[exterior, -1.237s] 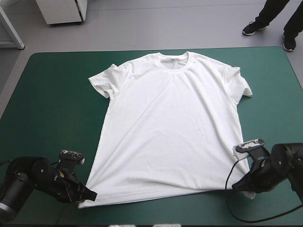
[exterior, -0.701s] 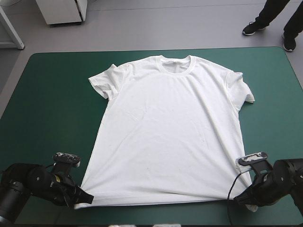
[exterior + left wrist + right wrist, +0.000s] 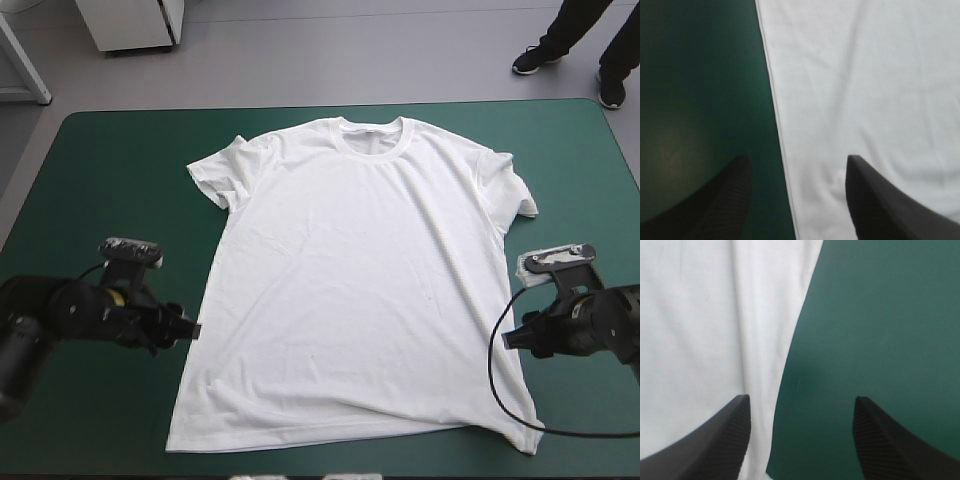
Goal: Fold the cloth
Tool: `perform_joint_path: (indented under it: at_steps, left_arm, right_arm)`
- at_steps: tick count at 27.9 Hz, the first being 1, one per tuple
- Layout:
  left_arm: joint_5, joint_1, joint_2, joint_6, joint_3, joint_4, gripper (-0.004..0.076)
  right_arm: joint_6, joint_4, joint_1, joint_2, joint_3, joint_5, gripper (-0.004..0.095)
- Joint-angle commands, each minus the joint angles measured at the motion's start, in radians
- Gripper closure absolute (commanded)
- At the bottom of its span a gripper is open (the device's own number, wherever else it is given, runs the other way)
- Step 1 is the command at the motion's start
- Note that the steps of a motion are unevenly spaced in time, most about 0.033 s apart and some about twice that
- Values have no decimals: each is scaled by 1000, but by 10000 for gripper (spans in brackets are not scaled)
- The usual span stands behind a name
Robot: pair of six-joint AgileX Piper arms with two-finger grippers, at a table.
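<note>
The white T-shirt (image 3: 360, 280) lies spread flat on the teal-green table, collar toward the far edge, hem toward the near edge. My left gripper (image 3: 190, 331) hovers at the shirt's left side seam, above the hem corner. In the left wrist view the gripper (image 3: 797, 200) is open, its black fingers astride the shirt's edge (image 3: 777, 125), holding nothing. My right gripper (image 3: 510, 338) sits by the shirt's right side. Seen from its wrist, this gripper (image 3: 800, 440) is open too, one finger over the white cloth (image 3: 715, 330), the other over bare cover.
Bare teal-green cover (image 3: 110, 190) runs along both sides of the shirt. The shirt's right hem corner (image 3: 525, 440) lies slightly bunched near the table's near edge.
Both grippers have opened and let go of the hem corners. Each has drawn back from the near edge, up along the shirt's sides. The shirt now lies loose on the table.
</note>
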Motion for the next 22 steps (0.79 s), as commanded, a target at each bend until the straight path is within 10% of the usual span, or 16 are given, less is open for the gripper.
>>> perform_joint_path:
  at_steps: [1, 22]
  left_arm:
    - [-121, 2, 178, 4, -144, 4, 304]
    - [-207, 2, 799, 67, -524, 79, 304]
  right_arm:
    - [13, -25, 0, 107, -92, -79, 331]
    - [0, -68, 0, 475, -463, -124, 332]
